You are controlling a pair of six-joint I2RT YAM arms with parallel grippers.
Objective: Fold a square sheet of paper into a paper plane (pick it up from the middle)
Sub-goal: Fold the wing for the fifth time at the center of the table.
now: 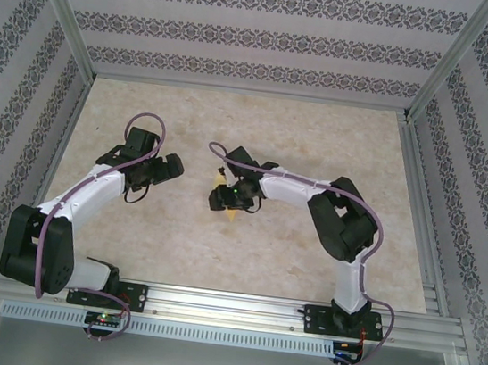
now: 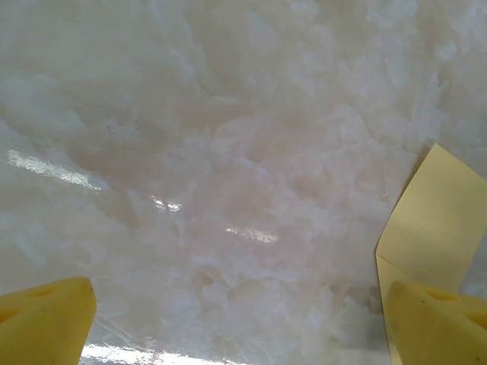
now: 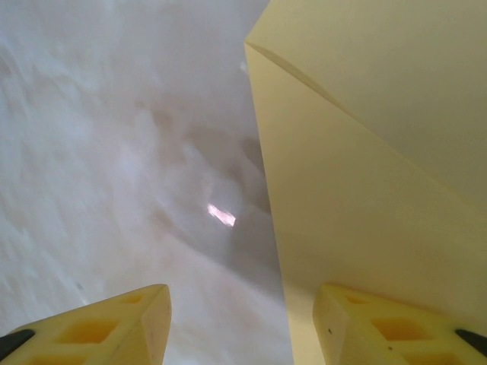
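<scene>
While the left end effector (image 2: 240, 308) hangs wide open beside it, likely in reserve, the creased sheet (image 3: 365, 190) sits on the counter (image 1: 322, 139) against one finger of the right end effector (image 3: 242, 298), jaws apart, seemingly nudging a flap over.

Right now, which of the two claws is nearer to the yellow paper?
The right claw: the square sheet of paper pokes out from under it in the top view; the left claw stands aside, with bare table between.

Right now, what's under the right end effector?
Beneath the right end effector, yellow bits of the square sheet of paper peek out over the table; the rest is covered from above.
</scene>
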